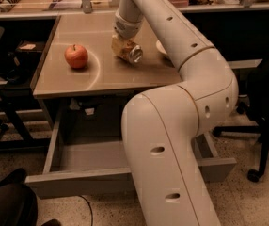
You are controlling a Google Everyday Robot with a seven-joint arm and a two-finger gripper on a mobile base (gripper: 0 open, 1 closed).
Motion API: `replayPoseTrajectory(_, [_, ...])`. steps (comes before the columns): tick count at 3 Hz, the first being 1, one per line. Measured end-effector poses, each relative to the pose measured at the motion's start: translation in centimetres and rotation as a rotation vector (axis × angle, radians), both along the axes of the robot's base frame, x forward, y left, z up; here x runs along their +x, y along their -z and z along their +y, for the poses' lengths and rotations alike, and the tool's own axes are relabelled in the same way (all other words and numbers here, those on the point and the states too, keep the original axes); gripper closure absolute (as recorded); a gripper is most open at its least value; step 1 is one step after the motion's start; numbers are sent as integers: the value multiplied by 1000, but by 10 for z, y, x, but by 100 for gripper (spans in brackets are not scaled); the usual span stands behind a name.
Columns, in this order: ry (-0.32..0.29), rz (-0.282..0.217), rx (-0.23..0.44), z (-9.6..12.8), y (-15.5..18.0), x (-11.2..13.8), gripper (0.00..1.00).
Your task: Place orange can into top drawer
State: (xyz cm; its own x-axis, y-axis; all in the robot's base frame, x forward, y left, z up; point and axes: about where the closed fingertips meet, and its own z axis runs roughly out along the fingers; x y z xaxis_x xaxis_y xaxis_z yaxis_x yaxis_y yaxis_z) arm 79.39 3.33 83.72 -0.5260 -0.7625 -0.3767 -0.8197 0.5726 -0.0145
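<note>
My arm filled about a quarter of the view, bending up from the floor and reaching across the desk, which lay directly beneath my pincer. The top drawer stood open well below the pincer and nearer the camera, under the desk's front edge, its bare floor showing. A white bowl sat just to the view's right of the pincer, mostly hidden by my arm. A red apple sat to its left, apart from it. My pincer was over the middle of the desk and, as far as I could judge, was closed on the orange can. The can was tilted, one silvery end turned down toward the camera, close to the desk top.

The tilt worried me. Held askew, the can could slip on the way down and roll off the desk edge instead of landing in the drawer. A wide swing could clip the bowl or nudge the apple, and my own arm stood over part of the drawer opening.

I counted one can, one apple, one bowl, one open drawer and one pincer.
</note>
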Motion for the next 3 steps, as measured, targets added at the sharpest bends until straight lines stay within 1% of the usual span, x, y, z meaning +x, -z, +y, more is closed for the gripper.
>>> replayPoseTrajectory(1, [-54,-98,-6,-5,-29,-8,100])
replayPoseTrajectory(2, [-90,-197,12,-13,-62,-30,100])
replayPoseTrajectory(3, [-105,-236,19,-29,-71,-65,100])
